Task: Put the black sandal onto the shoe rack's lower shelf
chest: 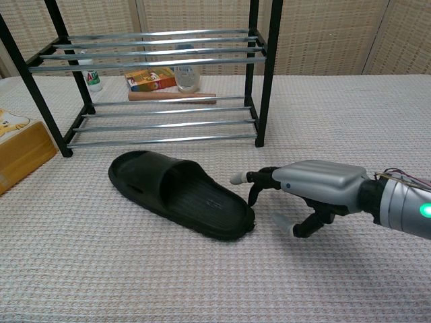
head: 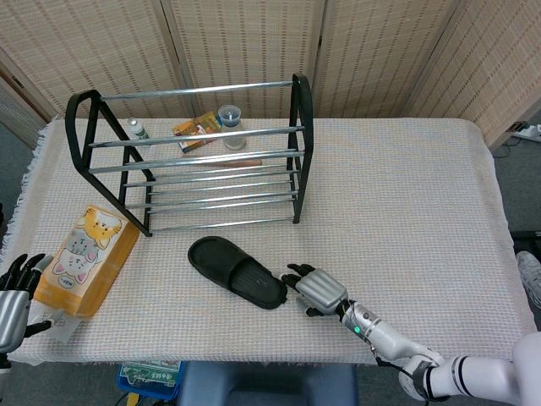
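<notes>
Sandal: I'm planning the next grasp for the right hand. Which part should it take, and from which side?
Probably the heel end of the sandal, from the right hand's own side. That end points toward the hand, and its open, flat sole gives the fingers an edge to pinch, thumb below. The strap covers the far toe end, nearer the rack. The hand is open beside the heel, holding nothing.

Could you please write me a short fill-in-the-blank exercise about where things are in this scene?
1. The black sandal lies on the ____, not on the shoe rack.
2. The hand nearest the sandal's heel is the robot's ____ hand.
3. The box with cartoon cats lies to the ____ of the sandal in the head view.

Missing words: table; right; left
</notes>
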{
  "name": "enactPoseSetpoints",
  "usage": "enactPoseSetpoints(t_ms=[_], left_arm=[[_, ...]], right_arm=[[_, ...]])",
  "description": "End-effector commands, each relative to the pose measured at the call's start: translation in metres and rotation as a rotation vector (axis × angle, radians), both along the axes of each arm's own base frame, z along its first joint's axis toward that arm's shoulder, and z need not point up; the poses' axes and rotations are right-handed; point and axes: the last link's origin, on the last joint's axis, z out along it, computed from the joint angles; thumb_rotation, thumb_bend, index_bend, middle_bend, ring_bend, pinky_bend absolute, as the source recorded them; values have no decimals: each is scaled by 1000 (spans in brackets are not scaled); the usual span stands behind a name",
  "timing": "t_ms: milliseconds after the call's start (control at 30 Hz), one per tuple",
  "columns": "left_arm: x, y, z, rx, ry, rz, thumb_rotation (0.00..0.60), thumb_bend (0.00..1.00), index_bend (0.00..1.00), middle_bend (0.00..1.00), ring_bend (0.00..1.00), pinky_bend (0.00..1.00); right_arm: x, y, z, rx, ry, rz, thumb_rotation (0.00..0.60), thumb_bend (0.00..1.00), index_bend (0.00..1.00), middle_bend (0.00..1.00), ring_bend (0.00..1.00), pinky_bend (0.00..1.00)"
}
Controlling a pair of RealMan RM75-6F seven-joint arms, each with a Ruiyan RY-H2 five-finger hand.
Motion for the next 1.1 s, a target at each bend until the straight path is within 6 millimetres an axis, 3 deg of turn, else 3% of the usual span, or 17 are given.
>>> enactPoseSetpoints(t_ms=[33,467,600,800,1100], left_arm=[[0,0,0,2,-1,-2,600,173,147,144,82,267],[-3,0,1,10,0,7,600,173,147,144,82,267],[-3,4,2,11,2,1,600,173,147,144,82,267],[7,16,2,-31,27,-95,600,173,151,144,82,267],[35,33,-13,-256,59,-362,600,173,185,144,100,267]], right_arm=[[5,8,-6,31,-9,24,600,633,0,236,98,153],[55,36,-39,135,-135,143,600,633,0,236,97,153],[70,41,-41,143,-172,182,600,626,0,236,98,153],[59,33,-1,26,-195,202,600,580,0,236,98,153],[17,21,99,-245,-106,187,600,497,0,242,98,153]])
